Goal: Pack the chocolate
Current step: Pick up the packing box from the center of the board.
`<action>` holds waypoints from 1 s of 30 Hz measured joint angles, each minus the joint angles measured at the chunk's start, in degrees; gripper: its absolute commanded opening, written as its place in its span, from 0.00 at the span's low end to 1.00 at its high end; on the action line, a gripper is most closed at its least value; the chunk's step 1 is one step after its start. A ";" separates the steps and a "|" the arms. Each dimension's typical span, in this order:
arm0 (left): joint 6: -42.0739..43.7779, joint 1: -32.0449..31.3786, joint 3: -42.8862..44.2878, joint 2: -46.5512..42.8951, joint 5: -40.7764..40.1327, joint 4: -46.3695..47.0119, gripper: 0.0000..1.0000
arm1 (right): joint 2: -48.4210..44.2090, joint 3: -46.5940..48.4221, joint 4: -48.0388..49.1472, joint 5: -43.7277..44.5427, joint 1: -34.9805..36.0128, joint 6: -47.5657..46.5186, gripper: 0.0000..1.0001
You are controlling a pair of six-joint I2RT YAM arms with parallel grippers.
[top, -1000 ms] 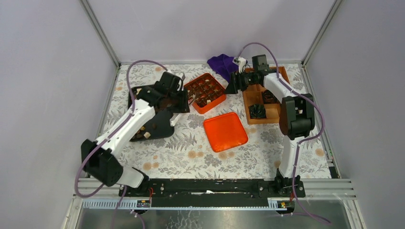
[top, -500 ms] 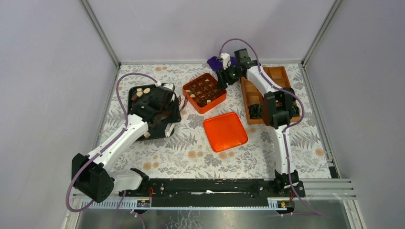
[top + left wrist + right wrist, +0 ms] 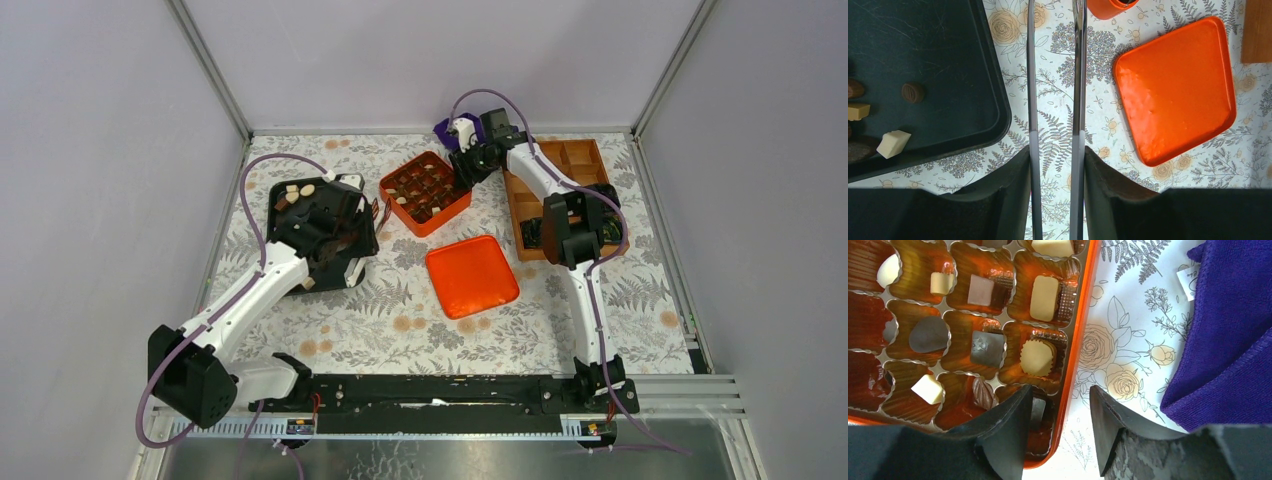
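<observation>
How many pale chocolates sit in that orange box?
6 pale chocolates in the orange box, right wrist view: one at the top edge, three across the row below, one round mid-box, one cube lower left. The right gripper and frame edges may hide others.

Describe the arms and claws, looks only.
White links and bulky black joints on left arm and right arm; a purple cable loops along each. Black left claw has thin flat dark fingers; right claw is matte black with curved tips.

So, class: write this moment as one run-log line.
left gripper: closed on metal tongs, beside black tray | right gripper: open, over orange box rim | chocolate: in box and tray
</observation>
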 measured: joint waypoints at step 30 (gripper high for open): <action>-0.11 0.20 -0.26 -0.02 0.00 0.00 0.44 | 3.58 1.49 8.52 1.46 1.03 3.50 0.09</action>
